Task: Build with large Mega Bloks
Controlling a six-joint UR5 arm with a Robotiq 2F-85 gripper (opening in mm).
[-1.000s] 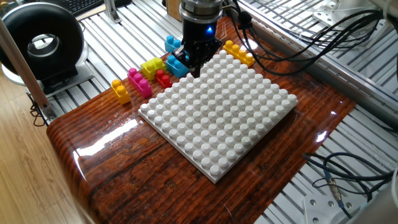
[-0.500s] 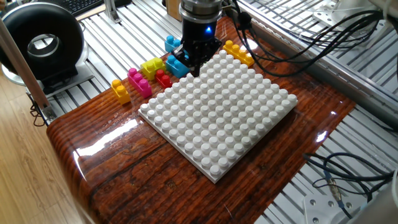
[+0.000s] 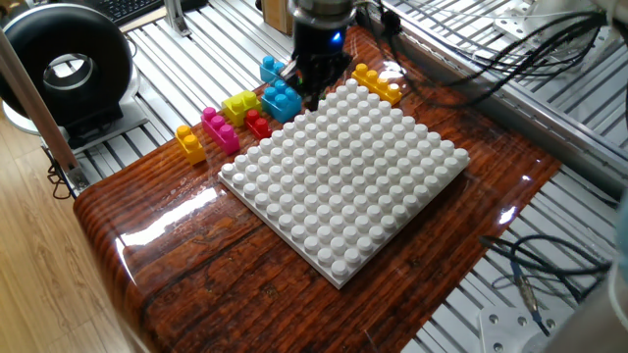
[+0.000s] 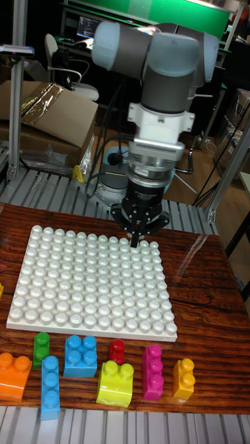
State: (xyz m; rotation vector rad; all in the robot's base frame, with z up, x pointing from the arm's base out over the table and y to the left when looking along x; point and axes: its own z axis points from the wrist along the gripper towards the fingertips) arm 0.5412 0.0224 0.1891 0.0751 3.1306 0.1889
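Bricks lie in a row beside the baseplate (image 4: 42, 305), left to right in the tall view: orange (image 4: 14, 375), green (image 4: 42, 349), blue (image 4: 80, 354), red (image 4: 117, 351), yellow (image 4: 115, 382), magenta (image 4: 152, 372). The gripper (image 4: 135, 240), fingers together and empty, hangs high over the middle of the baseplate.

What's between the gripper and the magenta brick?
In the tall fixed view, only studs of the white baseplate lie between the gripper and the magenta brick; no other brick stands there.

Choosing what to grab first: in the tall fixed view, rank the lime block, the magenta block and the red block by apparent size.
1. Lime block, largest.
2. Magenta block, narrower; both sit at a similar distance.
3. Red block, clearly smallest, though the lime block hides its lower part.
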